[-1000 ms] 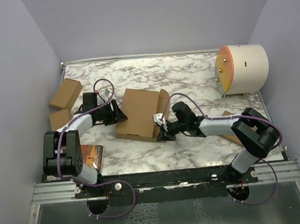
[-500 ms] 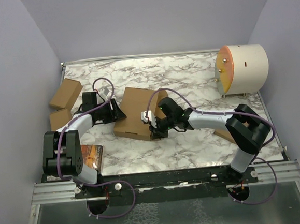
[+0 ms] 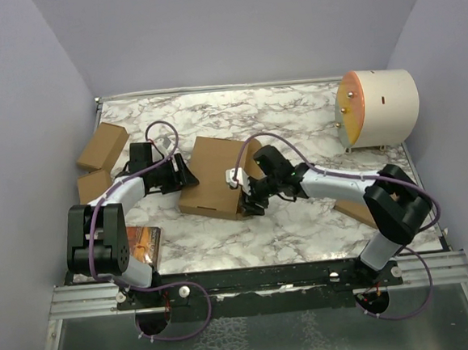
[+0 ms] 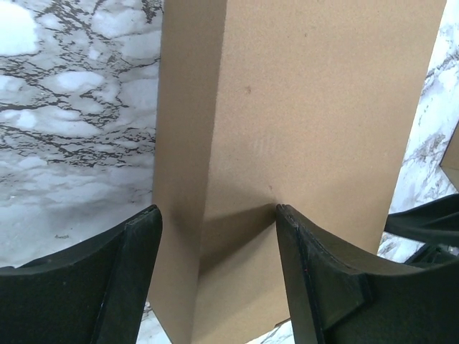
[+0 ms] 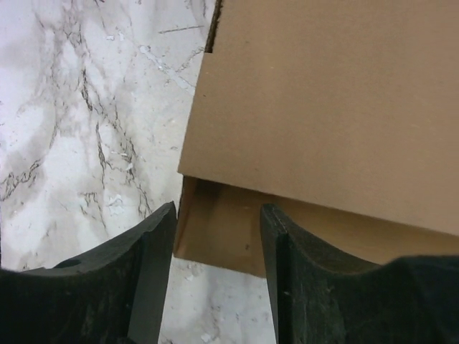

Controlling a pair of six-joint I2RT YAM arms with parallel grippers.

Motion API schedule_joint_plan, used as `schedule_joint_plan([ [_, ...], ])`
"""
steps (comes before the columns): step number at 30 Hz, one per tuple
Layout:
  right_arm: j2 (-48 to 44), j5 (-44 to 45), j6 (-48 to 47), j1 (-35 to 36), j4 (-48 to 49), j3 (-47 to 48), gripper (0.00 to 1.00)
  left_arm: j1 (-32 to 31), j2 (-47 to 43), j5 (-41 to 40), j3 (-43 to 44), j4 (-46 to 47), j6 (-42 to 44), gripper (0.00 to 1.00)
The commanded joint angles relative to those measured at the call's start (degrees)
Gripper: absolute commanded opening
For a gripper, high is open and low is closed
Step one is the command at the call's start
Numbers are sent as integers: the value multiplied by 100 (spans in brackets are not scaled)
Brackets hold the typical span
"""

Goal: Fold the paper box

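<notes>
Two claws at the paper box [image 3: 212,175], which lies lid-down-flat at the middle of the marble table [image 3: 294,113].
The left gripper [image 3: 183,176] meets the box's left side, jaws apart and straddling a long edge of it; the left wrist view does not show whether its fingers [image 4: 140,265] press the cardboard. The right gripper [image 3: 247,201] is at the box's lower right corner, jaws apart, where the lid sits slightly lifted off the base. Two smaller cardboard boxes [image 3: 102,146] lie at centre left, and a cream cylinder [image 3: 387,106] stands at upper right.
</notes>
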Motion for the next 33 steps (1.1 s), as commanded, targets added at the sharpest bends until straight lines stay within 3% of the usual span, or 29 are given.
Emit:
schedule_joint_plan([
  [1, -388, -645, -419, -439, -340, 58, 52, -24, -296, -330, 280, -291, -30, 68],
  [6, -530, -1447, -382, -1012, -514, 155, 52, 21, -806, -748, 435, -361, -4, 66],
  [10, -570, -1460, 76, -1477, -270, 293, 52, 41, -1363, -957, 336, -477, 34, 62],
  [15, -377, -836, 709, -1859, 283, 697, 50, 48, -1958, -931, 9, -742, -172, 36],
  [19, 274, -506, 800, -2160, 214, 1641, 23, 48, -2323, -795, -187, -1179, -296, 21],
  [22, 976, -358, 558, -2174, -236, 2621, 16, 48, -2531, -778, -225, -1695, -299, 10],
  [27, 2164, -246, 521, -2172, -1019, 4193, 13, 31, -2808, -672, -398, -2308, -342, 3],
  [33, 3032, -184, 437, -2174, -1311, 5204, 13, -44, -2690, -828, -573, -2531, -367, 3],
])
